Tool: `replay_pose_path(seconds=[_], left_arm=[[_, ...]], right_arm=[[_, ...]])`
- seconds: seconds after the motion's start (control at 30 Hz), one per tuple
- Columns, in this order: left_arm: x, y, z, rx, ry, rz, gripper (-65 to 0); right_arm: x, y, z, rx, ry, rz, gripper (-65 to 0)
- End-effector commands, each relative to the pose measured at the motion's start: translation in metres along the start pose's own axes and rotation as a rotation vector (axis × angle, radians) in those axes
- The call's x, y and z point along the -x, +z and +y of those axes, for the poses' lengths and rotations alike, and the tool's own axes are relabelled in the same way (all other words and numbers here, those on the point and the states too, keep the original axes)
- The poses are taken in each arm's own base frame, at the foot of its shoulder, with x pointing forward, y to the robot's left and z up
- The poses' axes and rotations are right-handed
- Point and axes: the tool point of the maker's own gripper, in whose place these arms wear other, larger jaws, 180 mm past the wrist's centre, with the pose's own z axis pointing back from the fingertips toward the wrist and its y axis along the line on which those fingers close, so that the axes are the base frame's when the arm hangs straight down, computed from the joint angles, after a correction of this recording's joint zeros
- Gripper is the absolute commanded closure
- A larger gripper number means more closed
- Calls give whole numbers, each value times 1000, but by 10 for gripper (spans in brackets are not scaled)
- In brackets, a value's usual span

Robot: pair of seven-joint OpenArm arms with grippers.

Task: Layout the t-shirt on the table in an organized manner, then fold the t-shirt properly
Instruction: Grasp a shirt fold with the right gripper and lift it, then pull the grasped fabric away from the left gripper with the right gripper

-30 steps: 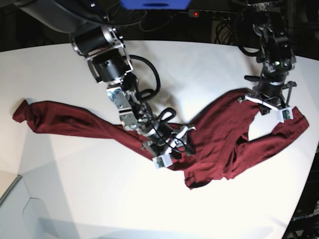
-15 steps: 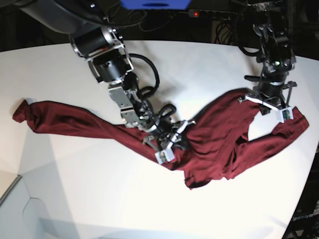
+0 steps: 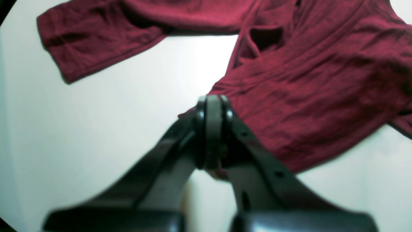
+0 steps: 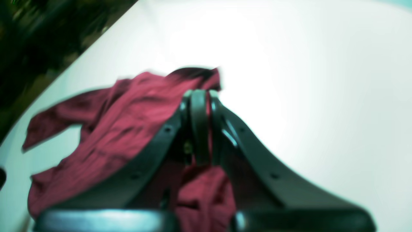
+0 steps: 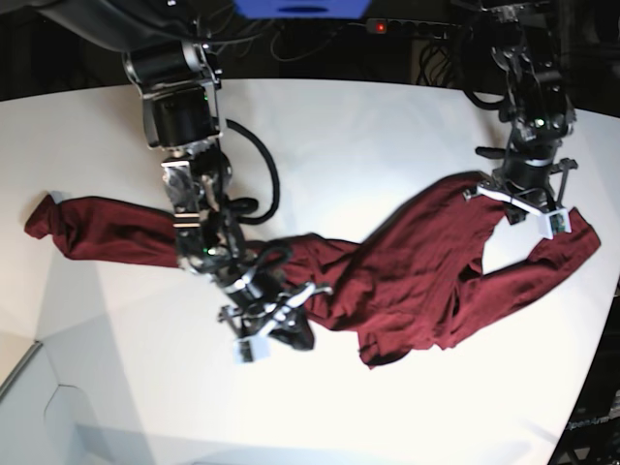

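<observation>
The shirt point(image 5: 417, 281) lies crumpled across the table point(image 5: 387, 136), its body toward three o'clock and one sleeve trailing out to nine. Since a second ago the right claw point(image 5: 266, 329) has pinched shut on a fold near the shirt's middle after moving toward seven o'clock. The left claw point(image 5: 518, 203) sits clamped on cloth at two o'clock. We judge the spreading is under way, with layout unfinished and folding not begun.
</observation>
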Motion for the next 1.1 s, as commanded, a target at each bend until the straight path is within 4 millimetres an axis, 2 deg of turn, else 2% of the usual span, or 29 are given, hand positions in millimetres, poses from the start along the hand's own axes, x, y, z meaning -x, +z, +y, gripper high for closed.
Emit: replay_pose_path(seconds=[0.0,0.07,0.17,0.23,0.43,0.6,0.73,0.8,0.87,0.93,1.07], left_arm=[[-18,1,0,4,-4,-57,0],[-18,1,-1,5,-3,-58,0],[-22,0,-6,15,1,-65,0],[-22,-3,-7,16,6,-63,0],[-26,-5,-14,27,30,-74,0],[-27,-5,-15,29,30,-77,0],[-37,-7,-14,26,36,-100,0],[-39,-7,-14,26,33,-104,0],[-40,-7,-13,26,32,-105,0],[-40,-7,-12,24,31,-106,0],[-44,-7,-5,10,17,-113,0]], right_arm=[[-26,-1,0,-4,-1,-65,-11],[-14,4,-10,23,-18,-25,-39],[31,11,-25,50,-44,85,-93],[57,13,-24,52,-66,143,-131],[100,31,-25,67,-103,225,-249],[141,39,15,-30,-56,330,-235],[188,63,42,-119,24,457,-217],[208,78,49,-145,43,516,-217],[222,97,57,-173,73,568,-216],[227,119,60,-190,102,595,-215],[205,154,64,-215,177,561,-202]])
